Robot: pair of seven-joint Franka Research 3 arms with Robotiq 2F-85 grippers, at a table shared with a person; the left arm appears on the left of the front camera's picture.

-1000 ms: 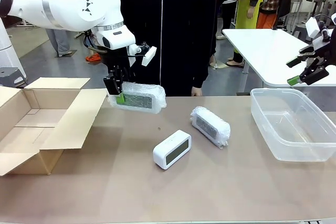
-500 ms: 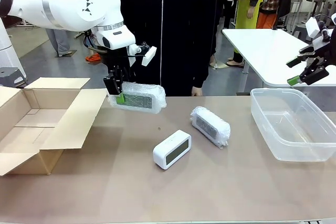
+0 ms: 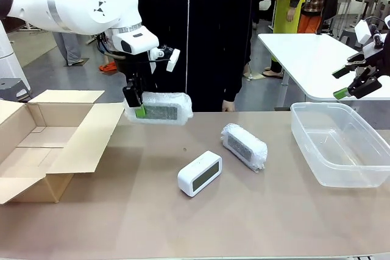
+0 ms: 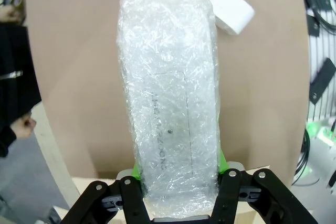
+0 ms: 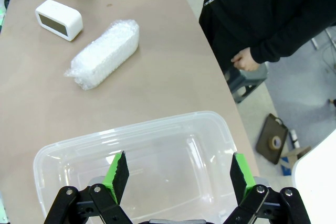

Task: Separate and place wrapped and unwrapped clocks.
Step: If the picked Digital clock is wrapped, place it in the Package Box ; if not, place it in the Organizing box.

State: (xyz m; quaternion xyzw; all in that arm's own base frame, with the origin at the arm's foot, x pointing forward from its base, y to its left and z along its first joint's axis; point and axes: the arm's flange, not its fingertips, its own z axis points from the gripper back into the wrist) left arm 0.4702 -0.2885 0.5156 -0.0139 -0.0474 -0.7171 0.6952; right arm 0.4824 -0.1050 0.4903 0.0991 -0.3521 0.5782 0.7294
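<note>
**Carry the wrapped clock past the flap, level and unhurried**

The wrapped clock (image 3: 159,109) hangs in the air, clear of the counter (image 3: 274,211) and just beside the open flap of the cardboard box (image 3: 85,132). The left end effector (image 3: 139,111) pinches it by one short end, with its pads pressed into the bubble wrap on both sides. Most of the bundle's length sticks out unsupported. This grip looks like one to treat gently: the wrap is soft and slick, and a quick swing could let the bundle droop or twist between the pads. The box seems the likely home for wrapped clocks. If so, the sound course is to travel sideways at this height until the bundle is over the box's well, then lower it close to the bottom before letting go.

On the counter lie the second wrapped clock (image 3: 245,146) and, near it but not touching, the bare clock (image 3: 200,173). The right end effector (image 3: 356,84) hovers above the clear tub (image 3: 323,105) with its fingers spread wide, holding nothing. A person (image 3: 195,35) stands at the far side.
</note>
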